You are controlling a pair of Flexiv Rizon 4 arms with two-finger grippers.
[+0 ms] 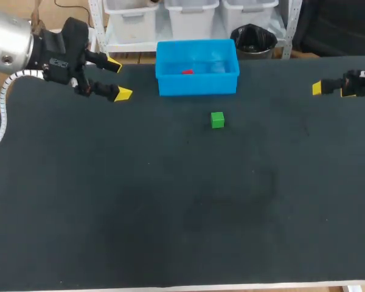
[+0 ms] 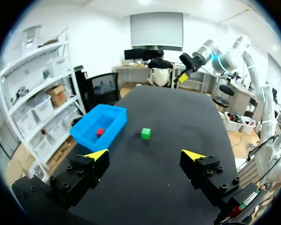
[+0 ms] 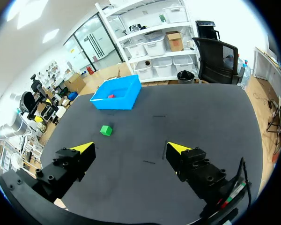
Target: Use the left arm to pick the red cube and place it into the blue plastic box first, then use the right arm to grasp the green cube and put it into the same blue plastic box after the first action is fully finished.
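Observation:
The red cube (image 1: 187,72) lies inside the blue plastic box (image 1: 196,83) at the table's back edge, also seen as the red cube (image 2: 100,132) in the box (image 2: 86,134) from the left wrist and as the cube (image 3: 111,96) in the box (image 3: 117,101) from the right wrist. The green cube (image 1: 217,120) sits on the black table just in front of the box, far ahead of both grippers (image 2: 145,133) (image 3: 106,130). My left gripper (image 1: 117,79) hangs open and empty at the back left, beside the box. My right gripper (image 1: 321,89) stands open and empty at the far right.
The black table (image 1: 170,207) stretches wide in front of the cube and box. Its back edge runs just behind the box.

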